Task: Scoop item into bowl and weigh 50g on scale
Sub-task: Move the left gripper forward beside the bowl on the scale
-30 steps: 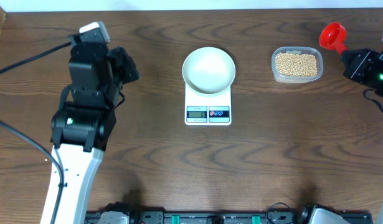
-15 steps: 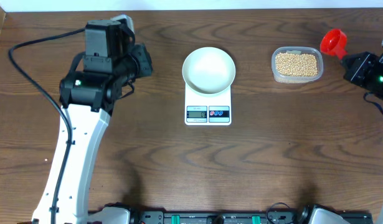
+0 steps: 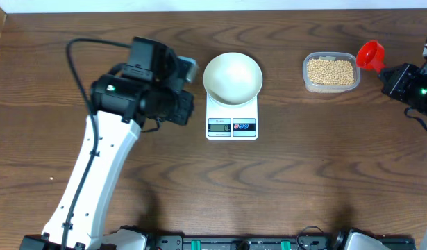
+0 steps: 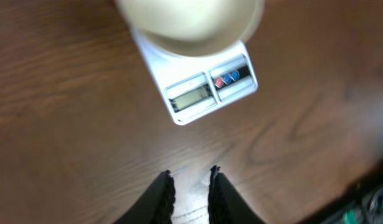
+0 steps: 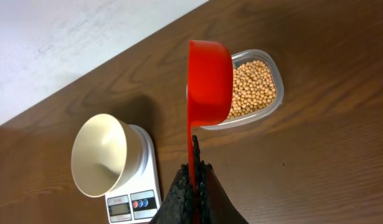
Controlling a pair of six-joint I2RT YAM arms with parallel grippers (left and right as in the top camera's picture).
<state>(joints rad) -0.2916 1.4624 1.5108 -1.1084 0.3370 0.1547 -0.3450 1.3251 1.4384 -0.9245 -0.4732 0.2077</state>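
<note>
Left gripper point(image 4: 191, 175) (jaws slightly parted, empty) has swung to centre frame beside the scale point(image 3: 232, 127). Right gripper point(image 5: 194, 180) clenches the red scoop point(image 5: 210, 81). Bowl point(image 3: 232, 76) unfilled.

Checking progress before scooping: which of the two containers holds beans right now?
The clear rectangular tub, right of the scale, holds the beans; the round white bowl on the scale is empty.
</note>
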